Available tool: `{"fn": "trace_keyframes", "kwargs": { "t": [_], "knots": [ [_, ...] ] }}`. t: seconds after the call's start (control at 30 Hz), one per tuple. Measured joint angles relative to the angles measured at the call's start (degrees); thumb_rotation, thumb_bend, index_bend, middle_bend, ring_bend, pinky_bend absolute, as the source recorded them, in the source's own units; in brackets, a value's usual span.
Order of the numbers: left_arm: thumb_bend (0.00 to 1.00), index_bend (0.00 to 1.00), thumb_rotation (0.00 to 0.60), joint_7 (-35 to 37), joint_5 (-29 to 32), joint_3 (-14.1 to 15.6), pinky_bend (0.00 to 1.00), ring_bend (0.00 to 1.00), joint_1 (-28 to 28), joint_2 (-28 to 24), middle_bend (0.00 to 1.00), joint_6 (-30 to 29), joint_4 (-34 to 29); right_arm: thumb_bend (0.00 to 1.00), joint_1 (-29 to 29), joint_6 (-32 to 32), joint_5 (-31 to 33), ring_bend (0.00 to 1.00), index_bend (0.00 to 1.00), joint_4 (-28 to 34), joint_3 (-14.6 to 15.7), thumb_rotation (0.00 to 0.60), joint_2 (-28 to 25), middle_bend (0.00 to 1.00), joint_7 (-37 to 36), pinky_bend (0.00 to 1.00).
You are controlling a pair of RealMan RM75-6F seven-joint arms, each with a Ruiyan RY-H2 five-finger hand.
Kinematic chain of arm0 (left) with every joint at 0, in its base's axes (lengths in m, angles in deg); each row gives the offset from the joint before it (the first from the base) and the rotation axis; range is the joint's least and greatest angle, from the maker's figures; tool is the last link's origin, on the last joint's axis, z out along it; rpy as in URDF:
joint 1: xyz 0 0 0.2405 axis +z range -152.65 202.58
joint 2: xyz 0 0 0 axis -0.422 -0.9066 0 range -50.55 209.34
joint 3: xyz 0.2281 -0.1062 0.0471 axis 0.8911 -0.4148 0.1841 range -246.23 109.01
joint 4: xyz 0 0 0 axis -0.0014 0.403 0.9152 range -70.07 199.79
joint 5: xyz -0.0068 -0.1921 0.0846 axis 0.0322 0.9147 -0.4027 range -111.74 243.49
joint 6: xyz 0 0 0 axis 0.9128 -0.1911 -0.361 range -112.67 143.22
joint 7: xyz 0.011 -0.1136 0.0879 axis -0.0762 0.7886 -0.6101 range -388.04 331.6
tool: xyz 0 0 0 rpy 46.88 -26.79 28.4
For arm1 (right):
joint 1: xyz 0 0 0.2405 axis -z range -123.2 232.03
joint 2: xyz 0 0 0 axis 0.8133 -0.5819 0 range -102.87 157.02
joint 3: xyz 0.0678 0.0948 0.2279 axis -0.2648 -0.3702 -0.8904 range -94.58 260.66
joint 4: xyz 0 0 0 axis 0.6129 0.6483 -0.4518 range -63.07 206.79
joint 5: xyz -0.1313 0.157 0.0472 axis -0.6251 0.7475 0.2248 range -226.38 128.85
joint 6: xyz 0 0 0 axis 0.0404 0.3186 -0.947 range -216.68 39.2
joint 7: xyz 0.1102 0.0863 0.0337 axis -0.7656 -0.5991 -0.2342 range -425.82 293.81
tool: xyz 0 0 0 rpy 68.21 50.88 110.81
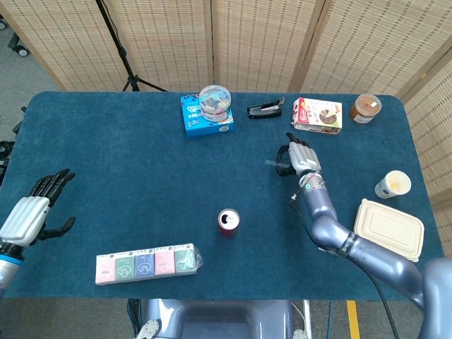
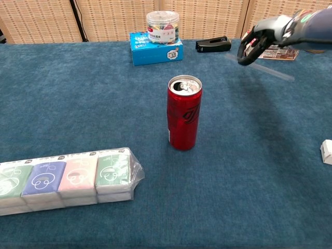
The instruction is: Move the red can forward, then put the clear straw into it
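A staged robot test room, not a home: a tabletop (image 1: 106, 176) covered in blue felt, woven folding screens (image 1: 261, 42) closing it off behind, a black tripod stand (image 1: 120, 49) on grey carpet, groceries set out as props.

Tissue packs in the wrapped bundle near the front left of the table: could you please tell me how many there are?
5, side by side in one row inside the clear wrap, front left of the red can. A lower layer may be hidden.

Blue-grey arms (silver-backed, black-fingered hands (image 1: 300, 157))
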Motion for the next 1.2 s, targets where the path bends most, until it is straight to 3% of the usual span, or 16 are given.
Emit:
{"fn": "trace_keyframes", "kwargs": {
  "t": [0.2,0.5,0.87,1.2],
  "knots": [
    [0.36,0.0,0.6,0.69,-1.07,0.26,0.0,0.0,0.64,-0.33,0.0,-1.32,-0.09,0.49,5.6,-1.81,-6.27,0.0,0.56,13.09,-1.88,0.6,-9.63,0.0,-9.7,0.0],
    [0.36,0.0,0.6,-3.38,1.03,-0.47,0.0,0.0,2.28,0.14,0.0,-4.77,-0.48,0.51,11.47,-3.72,-11.58,0.0,0.56,25.75,-3.54,0.6,-19.19,0.0,-20.21,0.0],
    [0.36,0.0,0.6,-1.9,2.08,-1.64,0.0,0.0,3.66,-0.67,0.0,-7.15,-1.33,0.52,17.34,0.48,-19.93,0.0,0.55,31.73,-6.42,0.6,-23.52,0.0,-37.18,0.0],
    [0.36,0.0,0.6,4.57,-0.87,-1.68,0.0,0.0,4.06,-2.45,0.0,-7.86,-0.69,0.52,23.38,1.48,-34.97,0.0,0.56,33.42,-9.72,0.6,-23.22,0.0,-55.54,0.0]
  ]
}}
